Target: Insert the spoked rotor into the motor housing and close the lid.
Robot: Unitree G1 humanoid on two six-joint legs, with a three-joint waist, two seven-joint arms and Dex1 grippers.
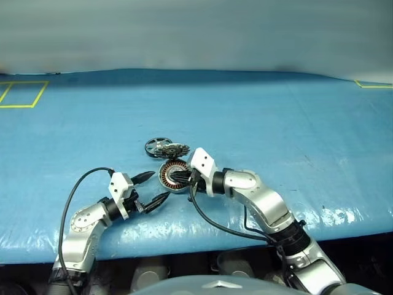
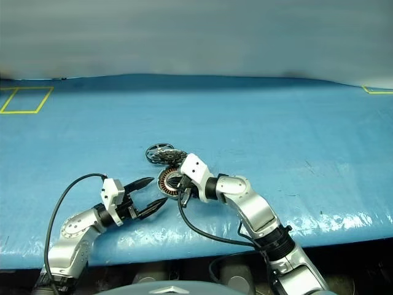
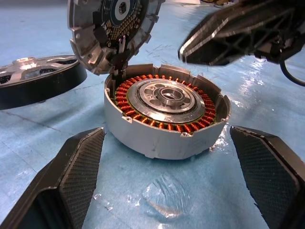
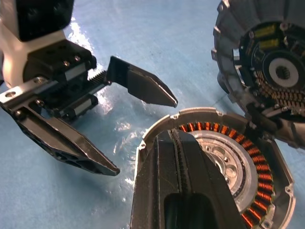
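Mostly bare blue table (image 1: 276, 123), wide room on every side. Near its front edge, motor housing (image 3: 164, 114) uncovered, lid (image 3: 112, 31) tilted up behind, spoked rotor (image 3: 35, 81) flat beside. Left gripper (image 1: 151, 188) spread wide, empty, just short; right gripper (image 4: 183, 191) pinched shut, empty, over windings.

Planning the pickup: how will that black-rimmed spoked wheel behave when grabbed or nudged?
The spoked wheel looks rigid, being metal-spoked, so it probably won't flex. Lying flat on the blue sheet, it would likely slide rather than roll. Its low rim may give a pincer little to grip.
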